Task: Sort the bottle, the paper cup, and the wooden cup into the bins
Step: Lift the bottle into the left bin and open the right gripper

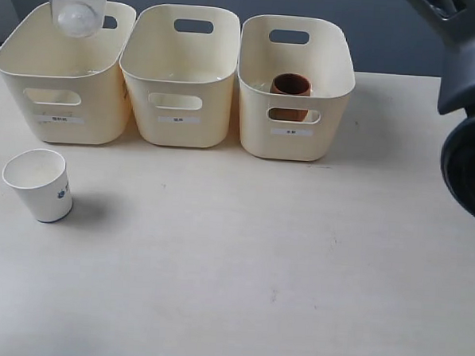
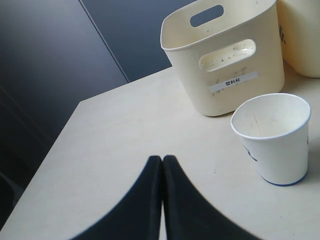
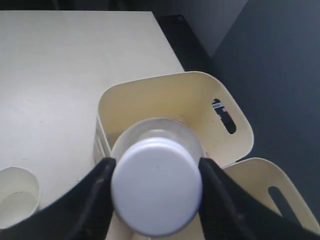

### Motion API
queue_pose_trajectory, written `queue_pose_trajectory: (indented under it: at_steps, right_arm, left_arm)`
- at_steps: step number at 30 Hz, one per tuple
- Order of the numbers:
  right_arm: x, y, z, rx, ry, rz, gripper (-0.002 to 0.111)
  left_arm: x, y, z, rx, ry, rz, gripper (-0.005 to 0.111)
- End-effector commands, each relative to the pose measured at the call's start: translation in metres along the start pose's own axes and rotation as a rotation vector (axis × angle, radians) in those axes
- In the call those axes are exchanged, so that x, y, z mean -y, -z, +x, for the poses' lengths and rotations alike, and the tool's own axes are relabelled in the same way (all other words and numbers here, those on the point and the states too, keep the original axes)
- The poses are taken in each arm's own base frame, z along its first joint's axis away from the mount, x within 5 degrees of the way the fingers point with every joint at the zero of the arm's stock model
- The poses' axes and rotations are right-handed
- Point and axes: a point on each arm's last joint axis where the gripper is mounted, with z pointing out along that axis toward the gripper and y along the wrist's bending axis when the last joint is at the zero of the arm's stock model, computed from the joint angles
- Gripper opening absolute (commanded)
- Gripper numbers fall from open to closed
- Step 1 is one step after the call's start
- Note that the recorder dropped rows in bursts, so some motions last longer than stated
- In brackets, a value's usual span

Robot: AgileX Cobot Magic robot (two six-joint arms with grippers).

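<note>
The clear bottle (image 1: pixel 77 6) hangs base down over the left bin (image 1: pixel 62 97), its top cut off by the exterior view's upper edge. In the right wrist view my right gripper (image 3: pixel 156 162) is shut on the bottle's white cap (image 3: pixel 156 186), above that bin (image 3: pixel 165 95). The white paper cup (image 1: pixel 38 185) stands upright on the table in front of the left bin. My left gripper (image 2: pixel 162 159) is shut and empty, well above the table, apart from the paper cup (image 2: pixel 274 137). The dark wooden cup (image 1: pixel 291 89) sits inside the right bin (image 1: pixel 291 141). Nothing shows inside the middle bin (image 1: pixel 177 111).
A dark arm section (image 1: pixel 468 118) fills the right edge of the exterior view. The table's left edge (image 2: pixel 60 135) runs close to my left gripper, with dark floor beyond. The three bins stand side by side along the back.
</note>
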Motion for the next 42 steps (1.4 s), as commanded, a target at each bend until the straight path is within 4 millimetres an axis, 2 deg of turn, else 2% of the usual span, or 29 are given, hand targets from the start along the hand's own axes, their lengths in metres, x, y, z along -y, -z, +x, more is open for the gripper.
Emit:
queue_pose_trajectory:
  at_steps: [1,4,9,15,19,37,39,42]
  right_arm:
    - [0.006,-0.024,0.007,0.037,0.046,0.058,-0.001]
    - [0.008,-0.041,0.012,0.050,0.072,0.078,-0.001]
    - [0.023,-0.060,0.021,0.097,0.039,0.104,-0.001]
    - [0.036,-0.081,0.045,0.076,-0.017,0.083,-0.001]
    - [0.033,-0.097,0.057,0.068,0.005,0.062,-0.001]
    - [0.026,-0.131,0.084,0.064,0.018,0.034,-0.001]
    - [0.026,-0.132,0.085,0.060,0.021,0.035,0.003]
    - [0.026,-0.133,0.085,0.060,0.018,0.033,0.015]
  left_arm:
    - [0.001,0.000,0.001,-0.001,0.003,0.005,0.000]
    - [0.001,0.000,0.001,-0.001,0.003,0.005,0.000]
    - [0.001,0.000,0.001,-0.001,0.003,0.005,0.000]
    - [0.001,0.000,0.001,-0.001,0.003,0.005,0.000]
    - [0.001,0.000,0.001,-0.001,0.003,0.005,0.000]
    - [0.001,0.000,0.001,-0.001,0.003,0.005,0.000]
    - [0.001,0.000,0.001,-0.001,0.003,0.005,0.000]
    - [0.001,0.000,0.001,-0.001,0.003,0.005,0.000]
